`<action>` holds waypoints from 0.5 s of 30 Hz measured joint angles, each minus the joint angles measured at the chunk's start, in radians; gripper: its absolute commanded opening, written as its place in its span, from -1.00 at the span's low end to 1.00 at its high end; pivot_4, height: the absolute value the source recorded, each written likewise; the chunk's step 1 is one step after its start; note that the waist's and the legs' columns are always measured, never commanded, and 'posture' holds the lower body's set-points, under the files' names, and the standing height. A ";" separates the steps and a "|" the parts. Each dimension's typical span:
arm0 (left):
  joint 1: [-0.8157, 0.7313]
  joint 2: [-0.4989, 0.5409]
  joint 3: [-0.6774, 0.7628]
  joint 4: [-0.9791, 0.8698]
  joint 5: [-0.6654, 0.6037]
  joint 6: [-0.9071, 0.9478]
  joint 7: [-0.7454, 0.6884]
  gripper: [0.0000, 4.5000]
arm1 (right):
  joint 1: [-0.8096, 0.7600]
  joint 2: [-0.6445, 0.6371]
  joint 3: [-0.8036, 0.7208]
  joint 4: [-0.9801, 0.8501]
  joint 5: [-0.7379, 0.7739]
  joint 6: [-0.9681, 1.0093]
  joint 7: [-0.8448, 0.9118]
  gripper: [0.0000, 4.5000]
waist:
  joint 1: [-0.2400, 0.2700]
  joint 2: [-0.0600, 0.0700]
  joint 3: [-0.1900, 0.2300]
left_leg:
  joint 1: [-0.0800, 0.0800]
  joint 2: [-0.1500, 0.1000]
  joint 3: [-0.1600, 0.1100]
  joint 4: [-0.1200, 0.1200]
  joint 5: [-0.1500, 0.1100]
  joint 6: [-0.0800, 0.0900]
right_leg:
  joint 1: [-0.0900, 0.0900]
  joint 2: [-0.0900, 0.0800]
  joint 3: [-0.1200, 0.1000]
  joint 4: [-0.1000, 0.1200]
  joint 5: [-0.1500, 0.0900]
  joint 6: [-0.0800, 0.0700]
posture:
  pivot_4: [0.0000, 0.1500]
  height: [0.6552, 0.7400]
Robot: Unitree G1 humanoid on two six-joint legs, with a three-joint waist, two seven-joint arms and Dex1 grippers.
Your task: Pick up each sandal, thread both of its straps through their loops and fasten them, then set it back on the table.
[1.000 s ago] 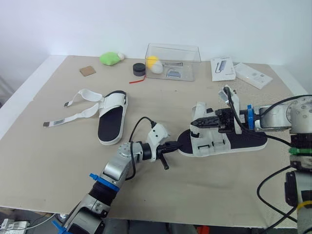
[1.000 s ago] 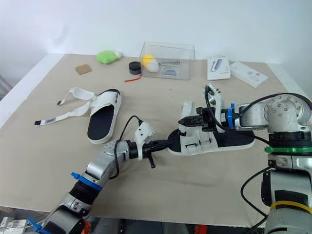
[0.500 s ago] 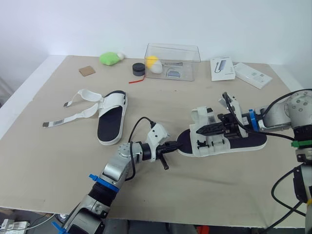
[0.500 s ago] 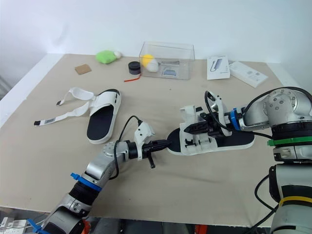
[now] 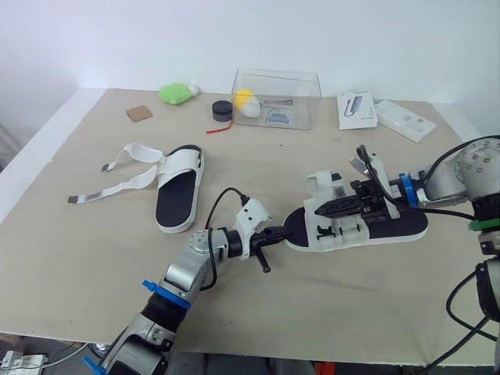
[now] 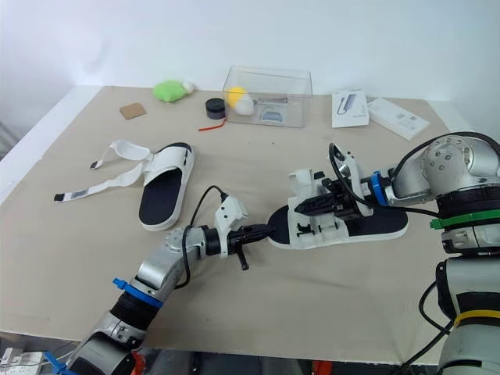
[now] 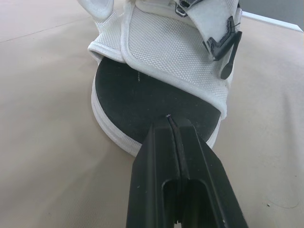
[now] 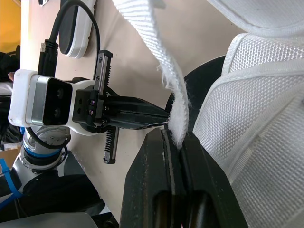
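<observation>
The sandal [image 5: 336, 232] being worked on lies flat on the table [image 5: 94, 234], sole down and toe toward the robot's left, with its white upper partly done up. One loose strap [image 8: 166, 80] lifts off that upper. The right gripper [image 8: 173, 138] reaches over the sandal from the heel side and pinches the frayed end of the strap between its closed fingers. The left gripper [image 7: 172, 124] has its fingers pressed together on nothing, and its tip sits at the sandal's toe rim; I cannot tell whether it bears down. This looks like the threading step. The next move likely calls for steering the held end into a black loop [image 5: 346, 228] on the upper while the toe is steadied. A second sandal [image 5: 178, 191], straps open, lies well to the first one's left, and a clear box [image 5: 277, 98] stands beyond it.
</observation>
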 measured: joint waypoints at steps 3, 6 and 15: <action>0.005 0.000 0.000 -0.008 0.000 0.001 0.000 -1.00 | 0.002 -0.008 0.016 -0.017 -0.002 -0.001 0.007 -0.97 | 0.000 0.000 0.000 | 0.000 0.000 0.000 -0.001 0.000 0.000 | 0.000 0.000 0.000 0.000 0.000 0.000 | 1.00 1.00; 0.005 0.000 0.000 -0.008 0.000 0.001 0.000 -1.00 | 0.005 -0.011 0.019 -0.029 -0.008 -0.002 0.015 -0.97 | 0.000 0.000 0.000 | 0.000 0.000 0.000 -0.001 0.000 0.000 | 0.000 0.000 0.000 0.000 0.000 0.000 | 1.00 1.00; 0.009 0.000 -0.003 -0.017 0.003 0.002 0.001 -1.00 | 0.051 -0.028 0.023 -0.184 -0.181 -0.050 0.087 -0.97 | 0.001 0.000 0.000 | 0.000 0.000 0.000 -0.002 0.000 0.000 | 0.000 0.000 0.000 0.000 -0.002 0.000 | 1.00 1.00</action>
